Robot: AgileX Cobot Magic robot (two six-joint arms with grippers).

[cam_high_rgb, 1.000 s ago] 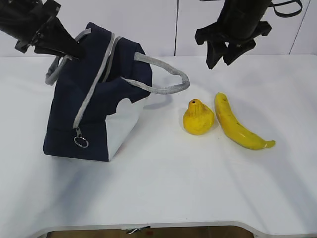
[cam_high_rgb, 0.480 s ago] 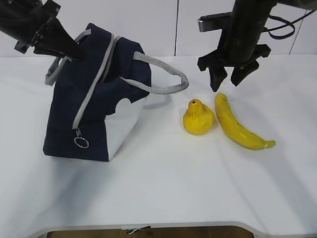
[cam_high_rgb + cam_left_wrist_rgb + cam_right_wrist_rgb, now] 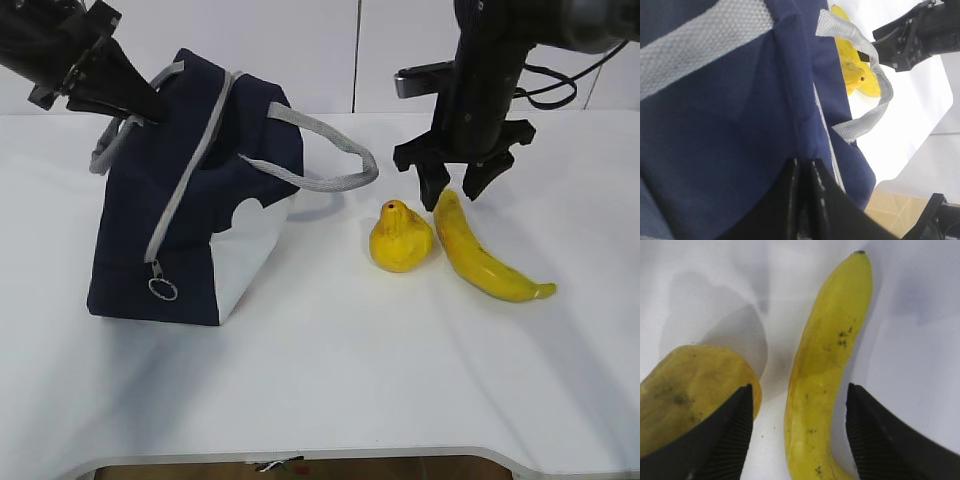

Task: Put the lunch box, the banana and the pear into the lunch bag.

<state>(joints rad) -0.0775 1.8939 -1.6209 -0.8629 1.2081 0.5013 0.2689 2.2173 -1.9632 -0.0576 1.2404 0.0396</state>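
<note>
The lunch bag (image 3: 190, 190) stands on the white table (image 3: 330, 380) at about 9 o'clock in the exterior view, tilted, with its white side panel facing the right and the metal ring pull hanging low on the zipper. The left gripper (image 3: 140, 100) is at the bag's upper edge near 10 o'clock; in the left wrist view its fingers (image 3: 795, 200) are pressed together on the navy fabric, so it is clenched on the lunch bag. One grey handle (image 3: 320, 160) loops out from the bag toward 3 o'clock.

The pear (image 3: 400, 237) sits upright near the centre, and the banana (image 3: 480, 250) lies just beside it at 3 o'clock, its tip pointing to 4 o'clock. The right gripper (image 3: 455, 190) hangs over the far end of the banana with jaws spread apart. In the right wrist view the fingers (image 3: 725, 435) stand on both sides of the banana (image 3: 822, 385), not touching it, and the pear (image 3: 690, 390) is close to the left one.

The lunch box cannot be seen in any view
</note>
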